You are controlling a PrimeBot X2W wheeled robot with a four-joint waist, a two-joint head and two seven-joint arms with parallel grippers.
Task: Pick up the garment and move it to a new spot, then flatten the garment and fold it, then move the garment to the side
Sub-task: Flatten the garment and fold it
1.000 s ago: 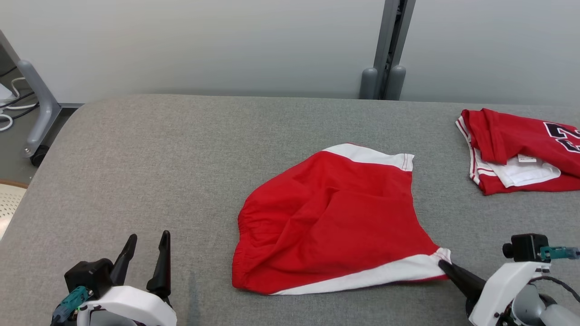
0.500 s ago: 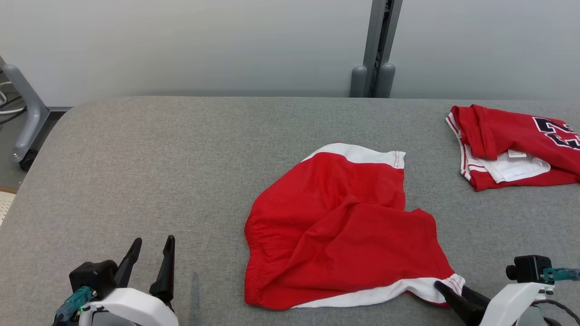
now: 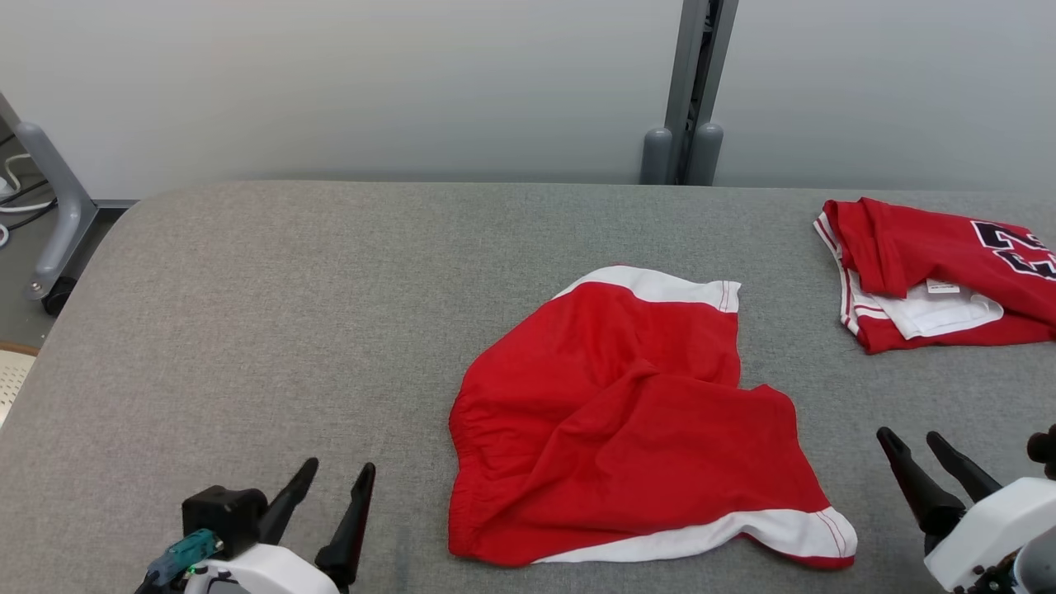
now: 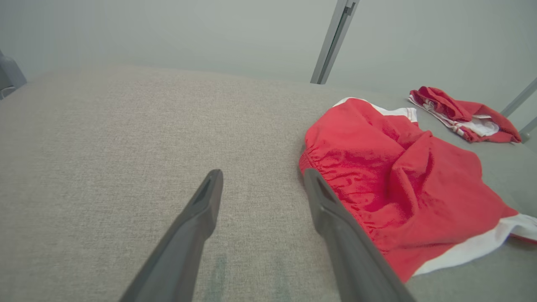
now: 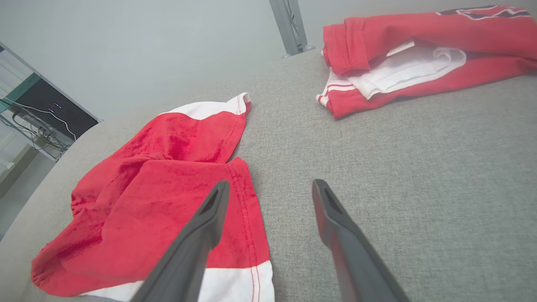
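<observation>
Red shorts rumpled on grey table | left gripper wide apart, empty | right gripper wide apart, empty, beside hem

The shorts are matt red cloth with white bands, the table rough grey woven fabric, the fingers smooth dark plastic.

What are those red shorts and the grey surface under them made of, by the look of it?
Red shorts: probably thin, matte cloth; it wrinkles softly and gathers at the waistband. Grey surface: seemingly coarse woven upholstery, matte, with a visible flecked weave.
</observation>
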